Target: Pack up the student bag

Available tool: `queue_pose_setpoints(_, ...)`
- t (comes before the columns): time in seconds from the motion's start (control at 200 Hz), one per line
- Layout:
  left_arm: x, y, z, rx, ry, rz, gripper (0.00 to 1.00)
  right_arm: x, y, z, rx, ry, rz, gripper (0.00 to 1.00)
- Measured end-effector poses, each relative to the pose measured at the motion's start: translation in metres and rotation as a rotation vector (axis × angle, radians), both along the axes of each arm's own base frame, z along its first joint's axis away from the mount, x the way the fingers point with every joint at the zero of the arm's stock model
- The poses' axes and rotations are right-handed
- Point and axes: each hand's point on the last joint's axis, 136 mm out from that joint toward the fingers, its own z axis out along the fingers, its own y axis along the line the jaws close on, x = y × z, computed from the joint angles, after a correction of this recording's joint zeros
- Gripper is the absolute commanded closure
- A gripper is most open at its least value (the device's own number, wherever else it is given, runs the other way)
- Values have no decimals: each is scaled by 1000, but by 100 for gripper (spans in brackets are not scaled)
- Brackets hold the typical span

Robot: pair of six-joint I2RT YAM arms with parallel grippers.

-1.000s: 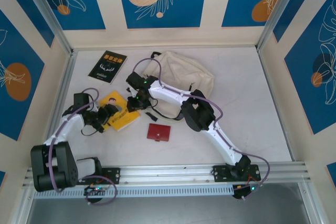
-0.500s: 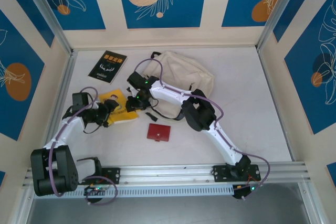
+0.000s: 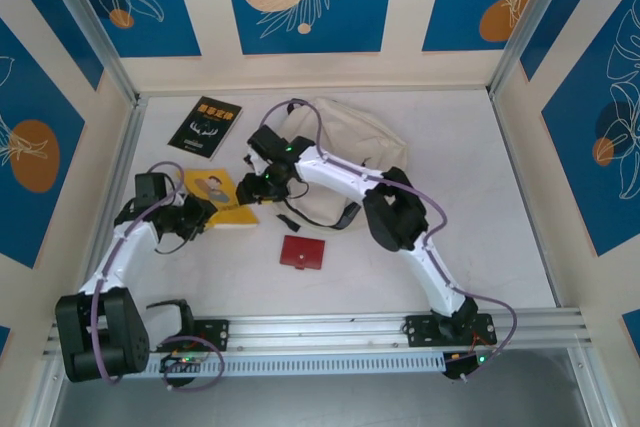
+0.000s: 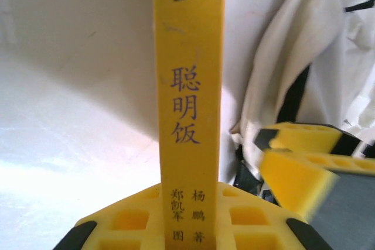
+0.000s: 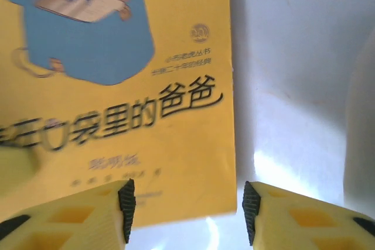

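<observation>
Left wrist: slim yellow book (image 4: 188, 86); crumpled cream fabric student bag (image 4: 293, 45).

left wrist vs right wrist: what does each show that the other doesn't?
Left wrist: the yellow book seen spine-on, clamped in the left tool; the student bag, cream fabric with a black strap; the right tool in front of the bag.
Right wrist: the book's front cover with its blue illustration, the cover's edge lying between that tool's open fingers.
Both: the yellow book and the white table.
</observation>
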Motion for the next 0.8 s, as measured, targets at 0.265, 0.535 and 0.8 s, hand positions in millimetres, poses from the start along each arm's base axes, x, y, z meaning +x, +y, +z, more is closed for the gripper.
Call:
queue_pose_setpoints(0.265,11,-15,78,-27,-225,-100,100,17,-44,124,274,-149,-93,19)
queue_pose_setpoints(0.535,16,-49,142,-175,-404,-212,100,46,-90,133,425,-49,-203,15)
queue_pose_setpoints(0.8,29,-87,177,-270,-476,-335,100,63,-107,151,556,33,-190,13)
